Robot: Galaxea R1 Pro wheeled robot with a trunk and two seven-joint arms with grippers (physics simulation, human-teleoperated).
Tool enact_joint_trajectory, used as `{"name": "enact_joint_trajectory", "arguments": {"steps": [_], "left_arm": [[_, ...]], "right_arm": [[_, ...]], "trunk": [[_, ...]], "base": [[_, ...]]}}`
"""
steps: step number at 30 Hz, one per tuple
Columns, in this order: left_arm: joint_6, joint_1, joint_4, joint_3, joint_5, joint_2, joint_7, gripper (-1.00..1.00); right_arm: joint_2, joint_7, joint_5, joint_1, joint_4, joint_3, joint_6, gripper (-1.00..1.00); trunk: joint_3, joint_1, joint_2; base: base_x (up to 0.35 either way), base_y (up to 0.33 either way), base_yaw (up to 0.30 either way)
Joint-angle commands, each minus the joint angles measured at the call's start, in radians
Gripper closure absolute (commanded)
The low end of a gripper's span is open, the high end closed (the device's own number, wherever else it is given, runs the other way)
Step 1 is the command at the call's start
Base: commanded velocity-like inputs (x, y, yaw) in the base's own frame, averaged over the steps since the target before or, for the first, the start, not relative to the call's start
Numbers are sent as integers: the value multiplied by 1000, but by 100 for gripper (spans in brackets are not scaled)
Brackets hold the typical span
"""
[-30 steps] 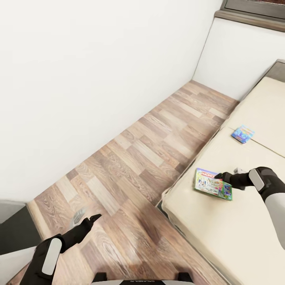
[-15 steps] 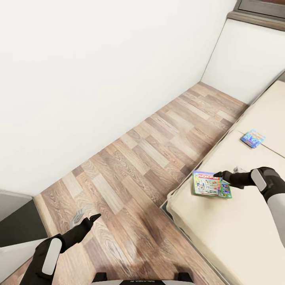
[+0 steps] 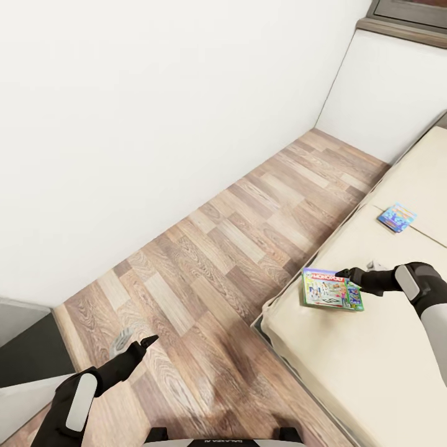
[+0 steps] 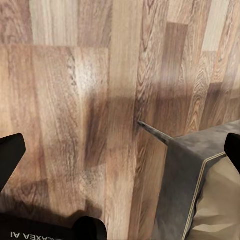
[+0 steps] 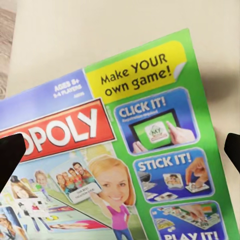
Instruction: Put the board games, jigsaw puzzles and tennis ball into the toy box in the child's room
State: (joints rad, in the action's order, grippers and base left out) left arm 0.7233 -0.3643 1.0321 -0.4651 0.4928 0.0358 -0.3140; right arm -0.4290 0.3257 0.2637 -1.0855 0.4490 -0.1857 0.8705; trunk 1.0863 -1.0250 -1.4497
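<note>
A green-edged board game (image 3: pixel 331 289) lies flat near the corner of the beige bed (image 3: pixel 372 354). My right gripper (image 3: pixel 352 272) hovers over its right edge, open and holding nothing. The right wrist view looks straight down on the box's printed lid (image 5: pixel 135 150), with the open right gripper (image 5: pixel 120 152) spread wide across it. A smaller blue board game (image 3: pixel 397 217) lies farther back on the bed. My left gripper (image 3: pixel 134 343) hangs open over the wood floor; in its wrist view the left gripper (image 4: pixel 120 150) is empty above the planks by the bed's corner (image 4: pixel 200 195).
A strip of wood-plank floor (image 3: pixel 236 248) runs between the white wall (image 3: pixel 155 124) and the bed. A window sill (image 3: pixel 403 28) shows at the top right. A dark low surface (image 3: pixel 25 354) sits at the left edge.
The head camera turned during the first half second, shifting the whole picture to the right. Since then nothing has moved; the right gripper stays open over the board game.
</note>
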Motion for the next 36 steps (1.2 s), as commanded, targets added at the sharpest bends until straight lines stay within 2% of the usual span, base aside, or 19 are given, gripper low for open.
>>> {"name": "enact_joint_trajectory", "arguments": {"steps": [1, 14, 26, 36], "left_arm": [[8, -1, 1, -4, 1, 1, -3, -100], [-2, 0, 0, -4, 0, 2, -4, -100], [-19, 0, 0, -4, 1, 3, -7, -100], [-23, 0, 0, -4, 1, 3, -8, -100]], "right_arm": [[0, 7, -8, -1, 0, -6, 5, -100], [0, 9, -8, -1, 0, -6, 4, -100], [1, 10, -8, 0, 0, -5, 4, -100], [1, 10, -8, 0, 0, -5, 4, -100]], "trunk": [[1, 0, 0], [1, 0, 0], [1, 0, 0], [1, 0, 0]], "base": [[0, 0, 4], [-6, 0, 1], [-148, 0, 0], [-55, 0, 0]]}}
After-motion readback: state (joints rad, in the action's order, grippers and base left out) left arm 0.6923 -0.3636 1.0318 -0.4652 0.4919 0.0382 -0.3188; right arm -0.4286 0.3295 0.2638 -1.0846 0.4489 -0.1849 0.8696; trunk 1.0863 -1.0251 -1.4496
